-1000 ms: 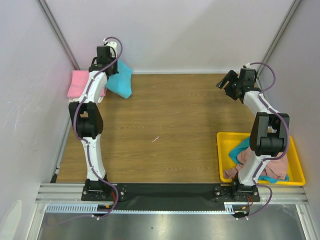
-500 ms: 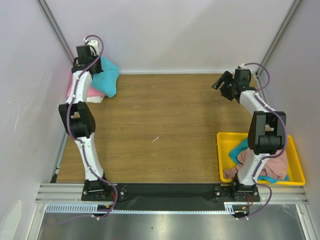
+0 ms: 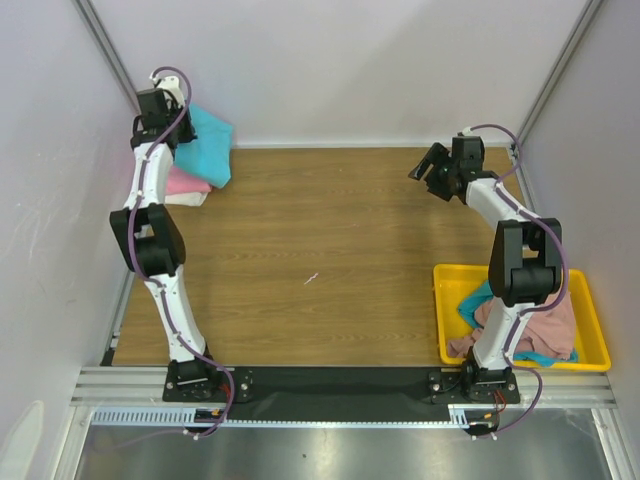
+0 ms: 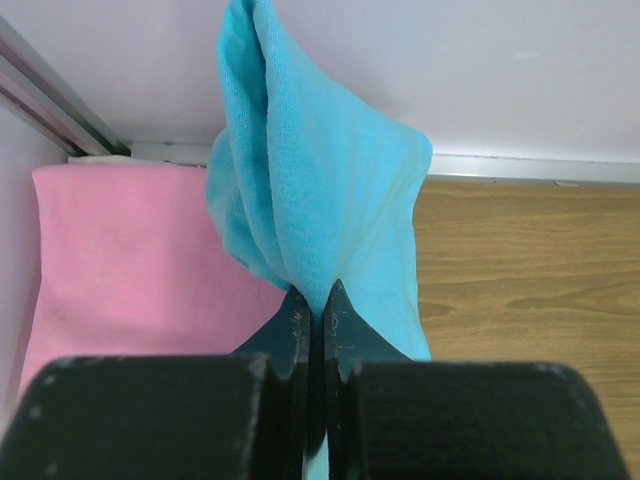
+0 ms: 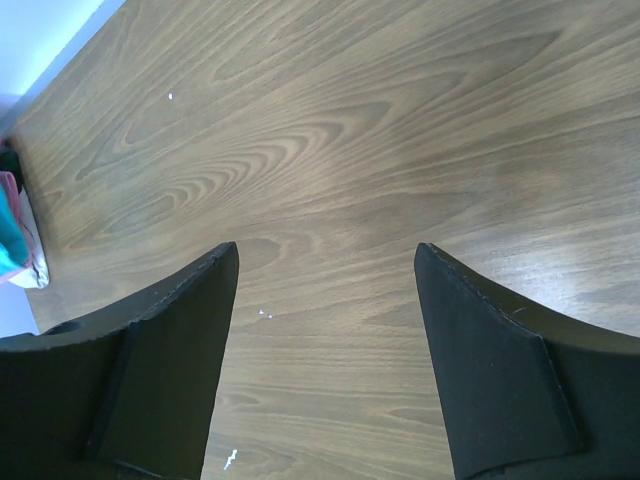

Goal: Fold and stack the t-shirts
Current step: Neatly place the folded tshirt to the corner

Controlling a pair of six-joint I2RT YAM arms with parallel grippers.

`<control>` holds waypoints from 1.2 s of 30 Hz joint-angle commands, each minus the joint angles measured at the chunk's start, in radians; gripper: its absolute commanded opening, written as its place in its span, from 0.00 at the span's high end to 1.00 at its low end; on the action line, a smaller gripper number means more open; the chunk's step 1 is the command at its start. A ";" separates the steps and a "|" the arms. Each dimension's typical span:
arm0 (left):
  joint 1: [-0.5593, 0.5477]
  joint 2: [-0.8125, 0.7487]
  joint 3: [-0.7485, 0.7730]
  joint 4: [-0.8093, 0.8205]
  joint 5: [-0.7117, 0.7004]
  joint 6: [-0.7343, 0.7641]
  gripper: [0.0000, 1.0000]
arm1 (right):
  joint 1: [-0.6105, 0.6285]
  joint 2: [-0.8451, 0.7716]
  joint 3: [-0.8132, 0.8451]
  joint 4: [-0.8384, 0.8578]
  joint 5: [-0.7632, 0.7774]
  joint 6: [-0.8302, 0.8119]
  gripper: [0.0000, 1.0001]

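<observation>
Two fingers [image 4: 295, 322] of my left gripper [image 4: 322, 305] are pinched tight on a fold of the teal t-shirt [image 4: 320, 180]. It is bunched in the upper left of the top view, over the folded pink t-shirt [image 4: 130, 260]. My right gripper [image 5: 325, 255] is spread wide, holding nothing, over bare table [image 5: 350, 120], upper right. Loose shirts [image 3: 520, 322] are heaped in the yellow bin [image 3: 592, 335], lower right.
</observation>
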 commanded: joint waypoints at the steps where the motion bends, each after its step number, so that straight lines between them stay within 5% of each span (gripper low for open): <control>1: 0.018 -0.060 0.066 0.107 0.037 -0.020 1.00 | 0.002 0.008 0.047 0.006 0.019 0.007 0.24; 12: 0.045 -0.040 0.083 0.123 0.086 -0.101 1.00 | 0.009 0.034 0.067 -0.010 0.008 0.004 0.24; 36: 0.111 0.221 0.184 0.156 -0.282 0.024 1.00 | 0.018 0.126 0.182 -0.094 -0.006 -0.021 0.25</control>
